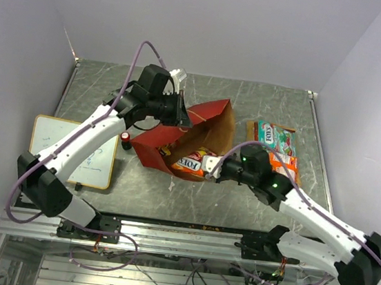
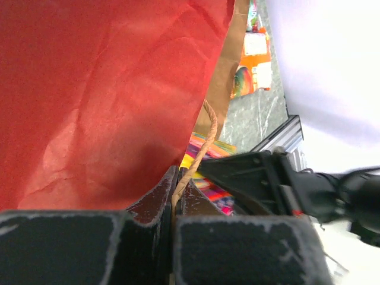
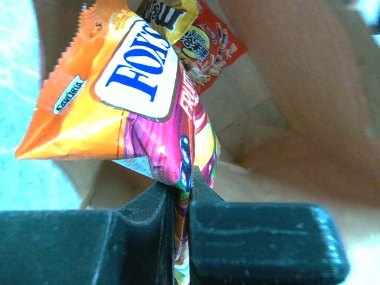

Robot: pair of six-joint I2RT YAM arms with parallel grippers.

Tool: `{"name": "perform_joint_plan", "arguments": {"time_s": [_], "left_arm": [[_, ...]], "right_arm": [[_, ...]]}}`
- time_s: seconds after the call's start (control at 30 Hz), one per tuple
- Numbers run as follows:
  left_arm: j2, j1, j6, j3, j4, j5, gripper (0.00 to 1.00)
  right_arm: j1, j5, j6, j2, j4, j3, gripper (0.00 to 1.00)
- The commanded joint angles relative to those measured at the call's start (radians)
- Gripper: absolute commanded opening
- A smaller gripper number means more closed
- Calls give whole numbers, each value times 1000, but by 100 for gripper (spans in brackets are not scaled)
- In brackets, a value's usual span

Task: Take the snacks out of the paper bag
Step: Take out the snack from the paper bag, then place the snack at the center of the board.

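Our right gripper [image 3: 182, 193] is clamped on the corner of a glossy orange-and-pink snack packet [image 3: 119, 113] at the mouth of the large red paper bag [image 1: 211, 112], which lies on the grey marbled table [image 1: 272, 104]. Our left gripper [image 2: 176, 193] pinches the bag's thin cord handle [image 2: 206, 139]. More glossy packets [image 1: 273, 146] lie just right of the bag.

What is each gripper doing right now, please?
Left gripper: closed on the thin brown cord handle of the red paper bag.
Right gripper: closed on the glossy orange-and-pink Fox's snack packet.
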Motion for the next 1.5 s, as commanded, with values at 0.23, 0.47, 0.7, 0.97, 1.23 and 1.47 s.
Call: {"name": "perform_joint_plan", "arguments": {"time_s": [0.23,0.47,0.7,0.97,1.23,1.47], "left_arm": [[87,70,22,56,-3,63,7],[97,96,38,56,-6,63,7],[93,115,67,75,-29,77,7],[80,118,90,74,-38,90,7],[89,118,104,87,-42,98,7],[91,118,94,69,-26,107,7]], "right_arm": [[-1,235,187,-243,-510,401,0],[-2,740,268,-150,-538,587,0],[-270,764,432,36,-506,636,0],[-519,893,465,243,-513,589,0],[-550,998,345,265,-331,408,0],[-567,992,455,363,-393,419,0]]}}
